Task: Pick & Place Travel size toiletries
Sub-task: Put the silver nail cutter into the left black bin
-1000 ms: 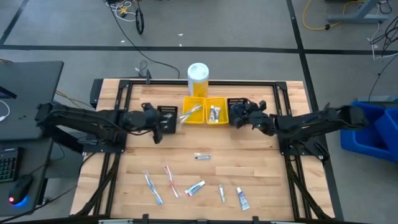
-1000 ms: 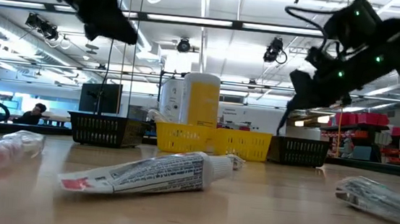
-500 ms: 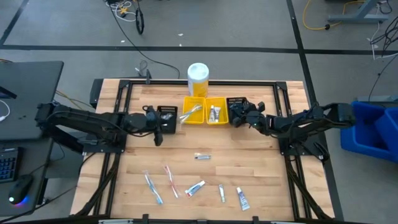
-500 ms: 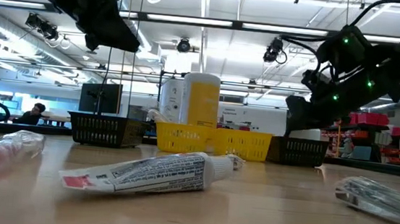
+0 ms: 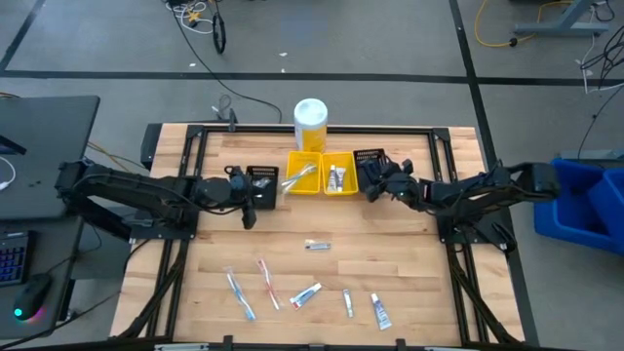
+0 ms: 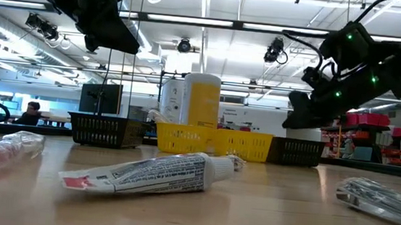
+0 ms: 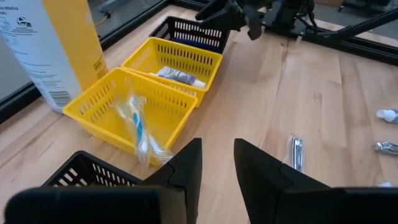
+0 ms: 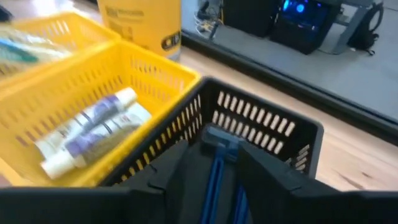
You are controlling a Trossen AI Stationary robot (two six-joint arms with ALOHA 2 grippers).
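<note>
R hand (image 8: 214,163) over far-right black bin (image 8: 267,124), fingers apart, blue razor (image 8: 217,167) btwn them; may snag on rim. L hand (image 7: 216,163) apart, empty.

My own left fingers (image 7: 186,171) cut off at the frame's edge, near black bin (image 7: 93,180) half hidden behind them, blue razor (image 8: 217,168) partly hidden between my right fingers (image 8: 180,168), wrapped toothbrush (image 7: 138,127) blurred, foreground tube (image 6: 379,197) cropped.
</note>
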